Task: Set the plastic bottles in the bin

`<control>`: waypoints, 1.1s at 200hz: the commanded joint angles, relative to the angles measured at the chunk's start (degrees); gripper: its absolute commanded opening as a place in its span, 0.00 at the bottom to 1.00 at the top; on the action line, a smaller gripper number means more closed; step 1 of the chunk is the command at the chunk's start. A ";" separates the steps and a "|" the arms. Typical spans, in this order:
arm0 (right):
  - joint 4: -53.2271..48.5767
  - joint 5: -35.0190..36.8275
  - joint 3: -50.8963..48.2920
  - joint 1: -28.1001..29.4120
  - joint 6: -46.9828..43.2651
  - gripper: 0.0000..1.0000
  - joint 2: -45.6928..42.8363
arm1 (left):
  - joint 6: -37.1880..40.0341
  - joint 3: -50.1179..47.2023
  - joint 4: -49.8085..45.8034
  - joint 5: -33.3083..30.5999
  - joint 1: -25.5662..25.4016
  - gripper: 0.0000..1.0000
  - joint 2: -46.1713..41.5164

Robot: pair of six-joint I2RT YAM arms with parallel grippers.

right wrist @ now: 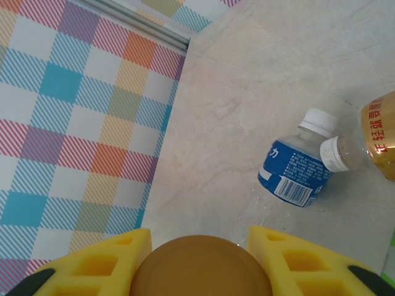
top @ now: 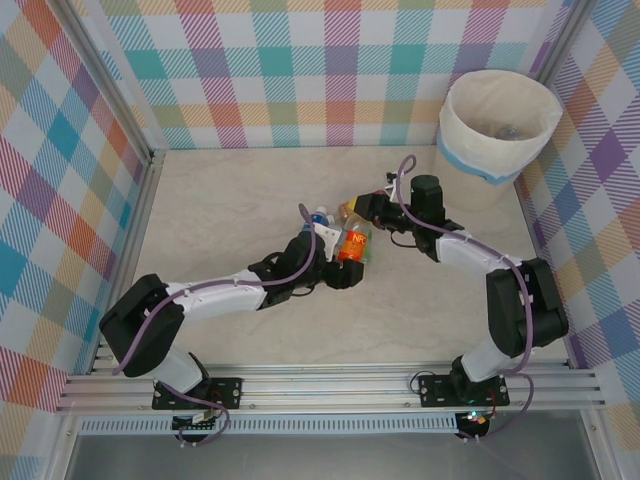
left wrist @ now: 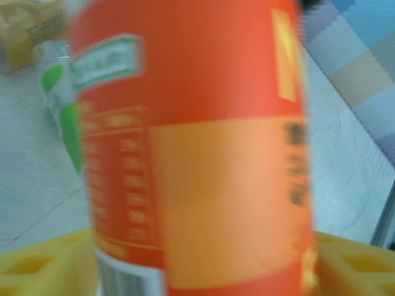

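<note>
Top view: both arms meet mid-frame on the table (top: 230, 200). The left gripper (top: 338, 264) is at an orange bottle (top: 353, 245), the right gripper (top: 363, 210) is just above it, and the bin (top: 460, 130) stands upper right, well apart. Left wrist view, blurred: the orange bottle (left wrist: 197, 154) sits between the yellow fingers (left wrist: 43, 271); can't tell if they clamp it. A green-label bottle (left wrist: 62, 105) lies at left. Right wrist view: the right gripper (right wrist: 200, 246) pads press a brown round bottle end (right wrist: 200, 268), jaws narrow; can't tell which bottle. Right of frame are a blue-label bottle (right wrist: 295, 174) and an amber bottle (right wrist: 376, 135), caps touching.
</note>
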 commanded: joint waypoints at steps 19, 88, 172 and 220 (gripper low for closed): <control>-1.73 4.94 2.19 -0.12 -4.14 0.19 -4.26 | -3.18 -2.32 4.43 0.75 3.56 0.99 -4.79; -4.60 16.42 7.81 -7.54 -2.45 0.11 -6.27 | -3.30 -10.98 8.39 -9.66 4.54 1.00 -14.21; 5.98 27.83 22.97 -18.75 1.35 0.12 -0.79 | -9.13 -18.42 6.17 -22.54 5.16 1.00 -22.38; 11.45 34.07 31.30 -22.25 5.46 0.12 4.80 | -10.03 -19.33 5.18 -24.19 5.44 1.00 -23.69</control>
